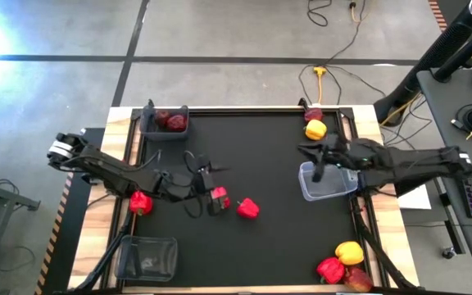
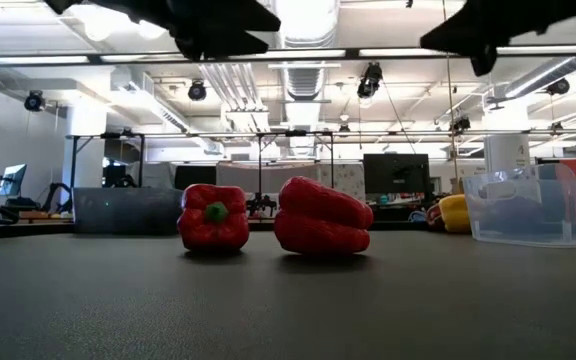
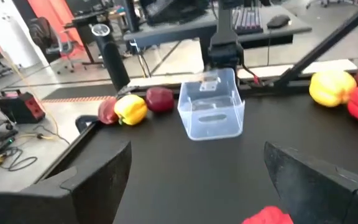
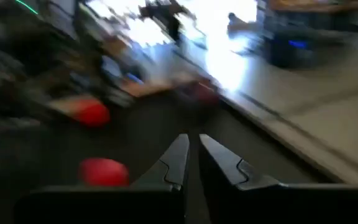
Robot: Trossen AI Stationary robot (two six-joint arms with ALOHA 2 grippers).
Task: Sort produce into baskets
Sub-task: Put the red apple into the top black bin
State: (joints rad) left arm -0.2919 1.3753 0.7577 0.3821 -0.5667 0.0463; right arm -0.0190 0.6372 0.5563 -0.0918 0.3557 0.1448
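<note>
A: L gripper (image 1: 217, 197)?
B: Fingers (image 3: 98, 180) spread wide, nothing held, over a red pepper (image 1: 220, 197) mid-mat; 2nd red pepper (image 1: 248, 208) just beside.
A: R gripper (image 1: 316, 170)?
B: Fingers (image 4: 178, 163) nearly closed, empty, above the clear basket (image 1: 326, 182)'s rim, R side.

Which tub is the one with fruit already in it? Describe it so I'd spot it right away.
In the overhead view, start at the black table and go to its far left corner. There sits a greyish tub, behind the left arm. It alone holds two dark maroon fruits; the tub at the near left corner and the clear tub on the right look empty.
</note>
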